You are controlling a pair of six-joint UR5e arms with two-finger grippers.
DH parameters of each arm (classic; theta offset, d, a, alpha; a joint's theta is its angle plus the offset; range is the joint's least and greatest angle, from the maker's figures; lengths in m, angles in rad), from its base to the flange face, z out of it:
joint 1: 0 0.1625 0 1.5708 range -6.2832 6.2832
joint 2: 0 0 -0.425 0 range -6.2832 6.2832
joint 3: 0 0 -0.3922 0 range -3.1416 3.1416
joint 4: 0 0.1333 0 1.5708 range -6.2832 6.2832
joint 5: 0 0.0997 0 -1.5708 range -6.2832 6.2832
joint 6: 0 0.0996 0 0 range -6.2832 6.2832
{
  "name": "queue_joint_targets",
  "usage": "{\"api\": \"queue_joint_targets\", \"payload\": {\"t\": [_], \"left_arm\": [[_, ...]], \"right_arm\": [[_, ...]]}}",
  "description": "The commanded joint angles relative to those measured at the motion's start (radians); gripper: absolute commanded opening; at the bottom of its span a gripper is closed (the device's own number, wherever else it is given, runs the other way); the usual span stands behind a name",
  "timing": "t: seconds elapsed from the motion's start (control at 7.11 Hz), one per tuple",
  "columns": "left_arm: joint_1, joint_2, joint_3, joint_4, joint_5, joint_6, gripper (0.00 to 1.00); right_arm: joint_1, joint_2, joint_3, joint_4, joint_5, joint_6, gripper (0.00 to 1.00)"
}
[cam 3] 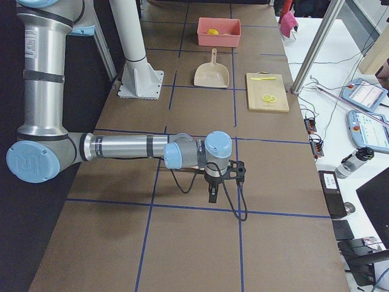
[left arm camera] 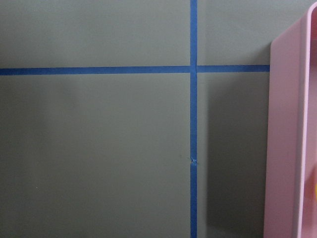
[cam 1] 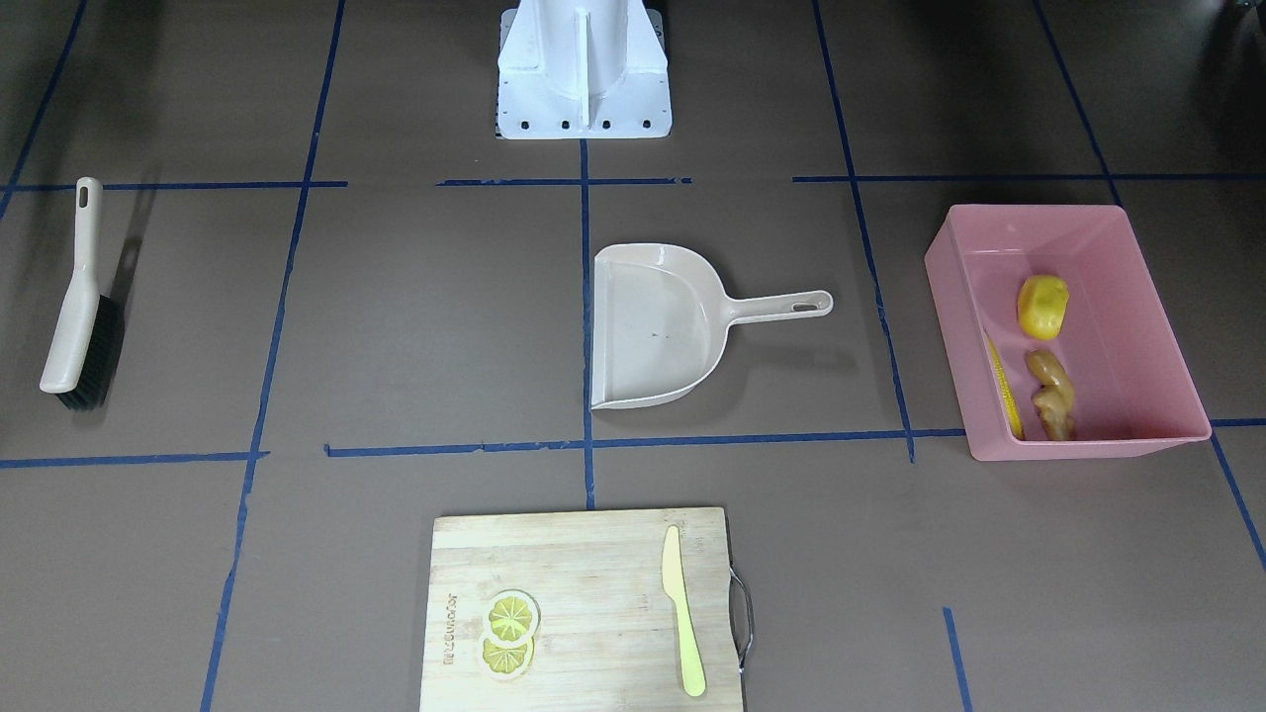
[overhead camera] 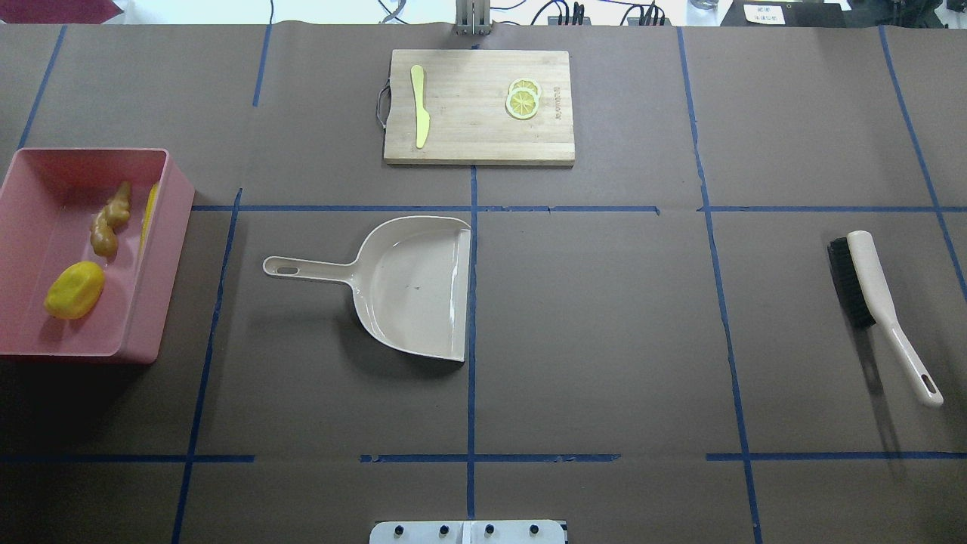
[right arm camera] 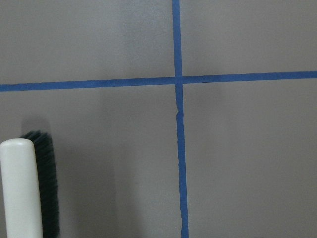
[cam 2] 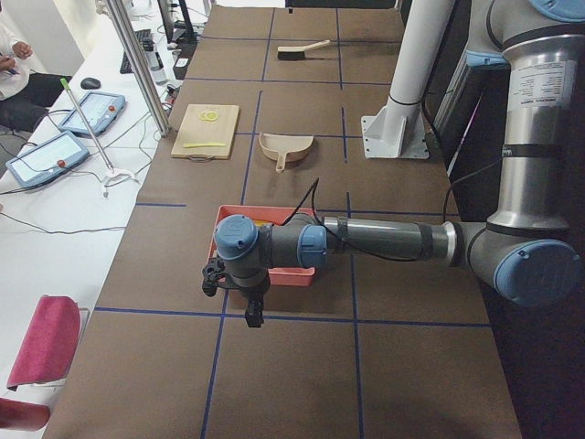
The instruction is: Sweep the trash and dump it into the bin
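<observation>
At the table's left end, my left pincer [cam 2: 253, 318] hangs well above the brown table [overhead camera: 604, 340], just outside the large pink rectangular plastic bin [overhead camera: 151, 287]. It shows only from the side camera, so I cannot tell how far its jaws stand apart, though nothing seems to hang from it. Its wrist camera catches only the bin's outer wall at the frame's right edge. The right pincer [cam 3: 211, 198] hangs likewise at the opposite end. I cannot tell its opening either; its wrist view has the beige black-bristled hand brush [right arm camera: 22, 188] just beside it.

Past that pink wall lies all the trash. The long yellow toy corn cob [overhead camera: 149, 208] lies against the wall facing the dustpan, its long axis along that wall. The knobbly tan ginger root [overhead camera: 108, 221] is just beside it and the rounded yellow potato-like lump [overhead camera: 74, 289] nearer the robot.

Farther out, the beige long-handled dustpan [overhead camera: 412, 287] lies empty at mid-table, its handle pointing toward the bin. The left arm is nearer the bin and dustpan, the right nearer the brush.

I judge the sweeping and dumping done; no trash is on the table.
</observation>
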Motion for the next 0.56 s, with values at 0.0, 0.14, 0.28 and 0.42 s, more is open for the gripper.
{"api": "queue_joint_targets", "payload": {"t": [0.0,0.14,0.28,0.42], "left_arm": [[0.000,-0.002,-0.009,-0.006,-0.005,0.005,1.00],[0.000,-0.002,-0.010,-0.007,-0.005,0.005,1.00],[0.000,-0.003,-0.010,-0.007,-0.005,0.005,1.00],[0.000,-0.002,-0.013,-0.007,-0.005,0.003,1.00]], "right_arm": [[0.000,0.002,0.005,-0.001,-0.001,0.001,1.00],[0.000,-0.001,0.004,-0.003,-0.003,0.002,1.00],[-0.001,-0.001,0.001,-0.003,0.002,0.004,1.00],[-0.001,-0.001,0.001,-0.001,0.005,0.007,1.00]]}}
